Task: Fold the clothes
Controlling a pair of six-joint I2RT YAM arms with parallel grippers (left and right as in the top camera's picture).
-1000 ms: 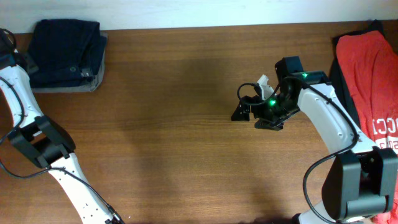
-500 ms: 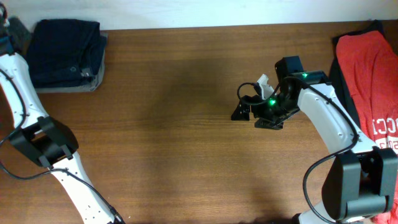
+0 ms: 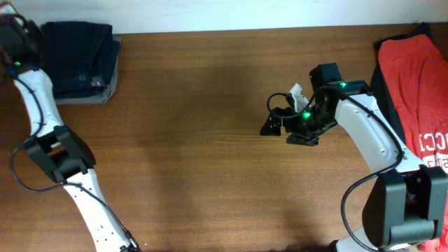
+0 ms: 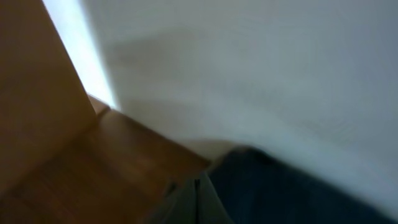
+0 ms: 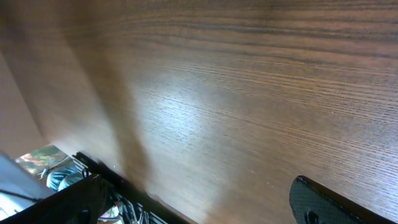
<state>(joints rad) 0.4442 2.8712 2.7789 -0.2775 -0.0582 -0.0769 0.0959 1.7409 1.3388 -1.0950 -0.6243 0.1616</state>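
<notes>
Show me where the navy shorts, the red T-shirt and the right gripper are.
navy shorts (image 3: 73,52), overhead view, middle of the folded top surface.
red T-shirt (image 3: 413,77), overhead view, plain red cloth above the lettering.
right gripper (image 3: 271,115), overhead view, midway between its fingertips.

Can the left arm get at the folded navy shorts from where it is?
Probably yes. The left gripper sits right beside the navy shorts at the far left corner of the table, nothing between them. Whether its jaws are open cannot be told.

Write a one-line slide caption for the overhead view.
Folded navy shorts lie in the wooden table's far left corner near the left gripper; the right gripper hovers open mid-table, red T-shirt at right.
</notes>
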